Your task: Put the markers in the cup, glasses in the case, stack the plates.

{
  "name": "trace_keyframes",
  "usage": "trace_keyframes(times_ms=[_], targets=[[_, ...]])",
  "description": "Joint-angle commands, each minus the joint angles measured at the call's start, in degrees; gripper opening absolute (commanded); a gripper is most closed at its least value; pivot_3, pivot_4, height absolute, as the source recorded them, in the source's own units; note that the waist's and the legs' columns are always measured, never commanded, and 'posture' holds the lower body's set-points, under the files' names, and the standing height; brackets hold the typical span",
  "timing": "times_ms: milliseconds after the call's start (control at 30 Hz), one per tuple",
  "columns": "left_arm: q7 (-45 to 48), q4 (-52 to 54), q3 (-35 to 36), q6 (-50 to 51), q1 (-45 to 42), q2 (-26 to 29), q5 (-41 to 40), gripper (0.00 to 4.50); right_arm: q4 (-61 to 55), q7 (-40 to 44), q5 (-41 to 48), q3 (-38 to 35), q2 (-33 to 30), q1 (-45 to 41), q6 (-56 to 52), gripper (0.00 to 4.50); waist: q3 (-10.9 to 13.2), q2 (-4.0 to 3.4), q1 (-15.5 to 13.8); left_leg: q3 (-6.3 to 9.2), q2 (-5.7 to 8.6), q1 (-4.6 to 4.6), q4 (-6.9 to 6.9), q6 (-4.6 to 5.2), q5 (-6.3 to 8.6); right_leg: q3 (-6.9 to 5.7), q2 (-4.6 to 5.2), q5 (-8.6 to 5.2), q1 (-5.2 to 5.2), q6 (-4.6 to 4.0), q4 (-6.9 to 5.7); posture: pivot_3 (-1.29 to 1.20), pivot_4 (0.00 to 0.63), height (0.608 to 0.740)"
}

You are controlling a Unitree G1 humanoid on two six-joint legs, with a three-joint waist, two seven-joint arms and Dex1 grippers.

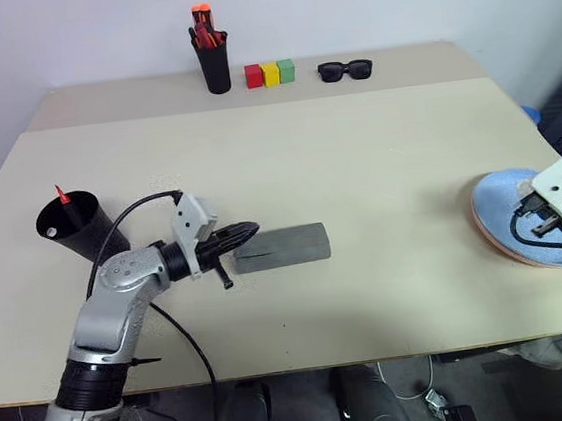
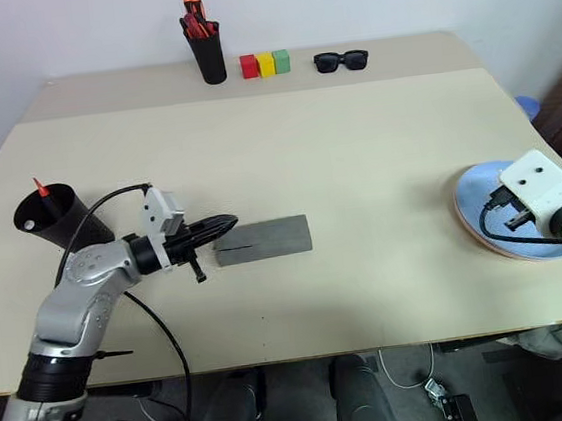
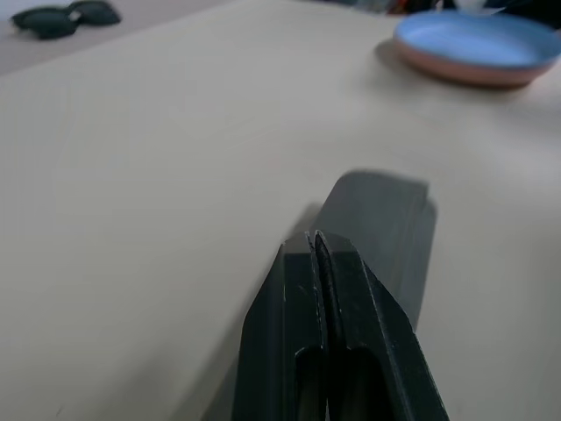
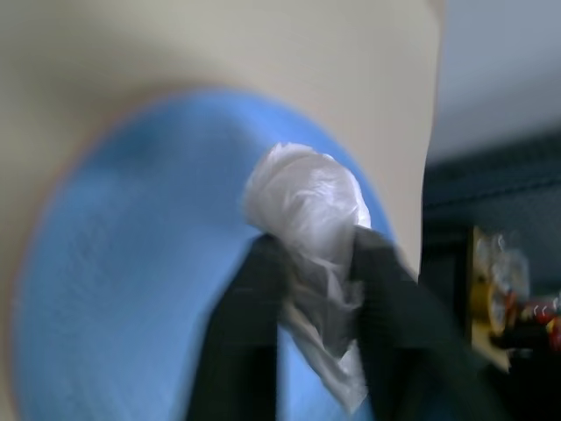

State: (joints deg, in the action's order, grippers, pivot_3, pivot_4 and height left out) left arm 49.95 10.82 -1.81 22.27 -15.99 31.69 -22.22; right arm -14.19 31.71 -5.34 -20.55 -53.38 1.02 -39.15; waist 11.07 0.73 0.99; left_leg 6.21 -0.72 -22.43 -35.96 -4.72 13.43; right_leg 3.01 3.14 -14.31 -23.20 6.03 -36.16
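Note:
The grey case point(image 1: 283, 246) lies closed at mid-table. My left gripper point(image 1: 248, 231) is shut and empty, with its tips at the case's left end; the left wrist view shows its fingers point(image 3: 298, 289) pressed together over the case point(image 3: 386, 219). Far left stands the black cup point(image 1: 77, 227), with a red marker tip point(image 1: 61, 194) poking out and a white end point(image 1: 52, 232) inside. The light blue plate point(image 1: 502, 209) rests on the pink plate point(image 1: 496, 245) at the right edge. My right gripper point(image 4: 320, 241) hovers over them, slightly open around a crumpled white plastic scrap point(image 4: 307, 197). The glasses are in view.
Along the far edge stand a slim black pen holder point(image 1: 214, 67) with red-orange pens, three coloured blocks point(image 1: 270, 73) and black sunglasses point(image 1: 345, 69). The plates sit close to the table's right edge.

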Motion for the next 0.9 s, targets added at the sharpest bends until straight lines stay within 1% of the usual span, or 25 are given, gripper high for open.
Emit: trace_keyframes(times_ms=[33,167,300,400,467,533,667,900], targets=[[-0.39,2.53,1.86,-1.22,0.99,0.9,-0.16,0.0,0.37,-1.2,-0.84,0.01,-0.83,-2.04,3.58,2.99,0.0,0.0,0.06,0.0,0.0,0.0,-0.02,0.0,0.0,0.0,0.0,0.0,0.0,0.0,0.0,0.0,0.15,0.74],[-1.8,4.51,3.82,-0.62,3.72,1.68,-0.57,0.0,2.71,-1.37,-0.8,1.25,-1.01,-4.25,7.25,2.99,0.0,0.0,0.25,-0.01,-0.01,0.02,0.0,0.0,0.0,0.0,0.0,0.0,0.0,0.0,-0.01,0.0,0.15,0.74],[-3.68,8.04,6.39,0.85,8.01,2.11,-1.93,0.0,1.94,1.9,3.19,1.45,0.47,-5.85,13.57,2.99,0.0,-0.01,0.19,-0.01,-0.01,0.02,0.02,0.0,0.0,0.0,0.0,0.0,-0.02,0.0,-0.01,0.0,0.15,0.74],[-5.24,12.54,9.17,0.96,14.71,2.77,-2.13,0.0,-2.43,7.32,11.78,0.92,3.77,-6.67,14.87,2.99,0.0,0.0,0.24,-0.01,-0.01,0.01,0.03,0.0,0.0,0.0,0.01,0.0,0.0,0.01,0.01,0.0,0.15,0.74],[-6.05,14.37,11.81,-0.47,19.57,3.18,-1.31,0.0,-4.47,9.68,16.99,1.14,6.19,-7.47,12.97,2.99,0.0,0.0,0.41,-0.01,-0.05,0.02,0.05,0.03,0.02,0.01,0.0,0.0,-0.01,0.01,0.02,0.0,0.15,0.74],[-7.32,15.13,13.58,-1.07,22.16,3.27,-0.64,0.0,-3.96,11.54,19.96,1.28,7.24,-8.25,12.46,2.99,0.02,-0.03,0.21,-0.01,-0.06,0.03,0.07,0.04,0.03,0.0,-0.01,0.0,-0.01,0.0,0.0,0.0,0.15,0.74],[-9.56,14.47,14.7,-2.09,23.23,2.86,0.6,0.0,-0.88,12.98,21.47,3.05,8.15,-9.28,13.72,2.99,0.01,-0.01,-0.34,-0.01,-0.03,-0.01,-0.13,0.03,0.03,0.0,0.01,0.0,0.06,-0.01,0.04,0.0,0.15,0.74],[-12.95,13.86,14.6,-3.48,23.56,1.4,2.35,0.0,2.65,13.7,21.73,6.97,9.24,-11.62,15.33,2.99,0.0,0.0,0.05,-0.07,-0.02,0.0,0.04,0.03,0.03,0.0,0.04,0.0,-0.02,-0.03,0.04,0.0,0.15,0.74]])
